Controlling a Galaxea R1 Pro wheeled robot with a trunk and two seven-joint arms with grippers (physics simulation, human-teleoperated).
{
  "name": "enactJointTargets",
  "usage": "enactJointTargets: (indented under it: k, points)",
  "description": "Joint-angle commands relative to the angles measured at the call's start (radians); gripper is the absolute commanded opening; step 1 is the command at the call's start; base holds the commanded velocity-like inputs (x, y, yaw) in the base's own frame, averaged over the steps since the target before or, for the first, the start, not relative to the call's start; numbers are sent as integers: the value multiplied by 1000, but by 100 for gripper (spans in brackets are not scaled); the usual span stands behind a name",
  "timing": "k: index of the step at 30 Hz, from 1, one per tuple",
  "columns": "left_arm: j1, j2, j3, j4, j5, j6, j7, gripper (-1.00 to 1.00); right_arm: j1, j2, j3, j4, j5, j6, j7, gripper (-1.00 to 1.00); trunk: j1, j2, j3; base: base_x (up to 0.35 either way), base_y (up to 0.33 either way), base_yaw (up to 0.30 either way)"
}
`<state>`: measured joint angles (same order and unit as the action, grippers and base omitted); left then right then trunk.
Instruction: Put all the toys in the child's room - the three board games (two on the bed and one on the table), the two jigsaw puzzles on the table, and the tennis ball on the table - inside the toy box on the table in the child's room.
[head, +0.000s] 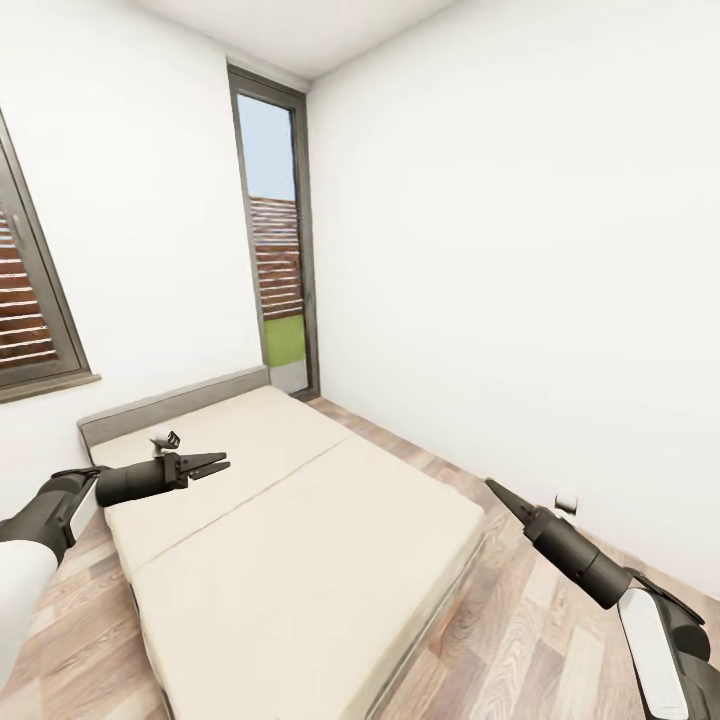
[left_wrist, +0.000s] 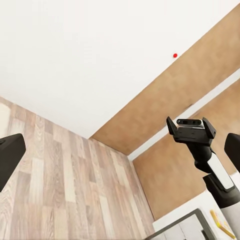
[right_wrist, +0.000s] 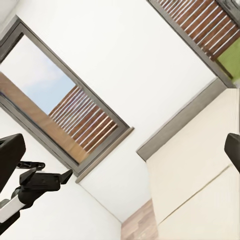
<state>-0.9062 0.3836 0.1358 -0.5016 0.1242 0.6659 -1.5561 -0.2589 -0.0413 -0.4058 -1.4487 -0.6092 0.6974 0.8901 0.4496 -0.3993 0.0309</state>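
No board game, puzzle, tennis ball or toy box is in view. The cream mattress of the bed (head: 300, 540) lies bare ahead of me. My left gripper (head: 222, 463) hovers over the bed's head end, near the grey headboard (head: 170, 400). Its fingers (left_wrist: 6, 155) stand far apart in the left wrist view, so it is open and holds nothing. My right gripper (head: 492, 487) hangs over the wooden floor beside the bed's right edge. Its fingers (right_wrist: 10, 150) are also spread wide and empty.
Wooden floor (head: 520, 620) runs along the bed's right side up to a white wall. A tall narrow window (head: 275, 270) stands in the far corner. Another window (head: 30, 320) is on the left wall.
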Motion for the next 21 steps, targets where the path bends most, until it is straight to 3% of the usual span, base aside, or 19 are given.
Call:
enactJointTargets:
  k: [1,10,21]
  points:
    - [0,0,1,0,-1,11,-4,100,0,0,-1,1,-4,6,1,100,0,-1,0,0,-277,0]
    - [0,0,1,0,-1,11,-4,100,0,0,-1,1,-4,6,1,100,0,-1,0,0,-278,49]
    - [0,-7,1,0,-3,11,-4,100,0,3,-1,-3,-4,6,1,100,0,-1,0,0,-278,134]
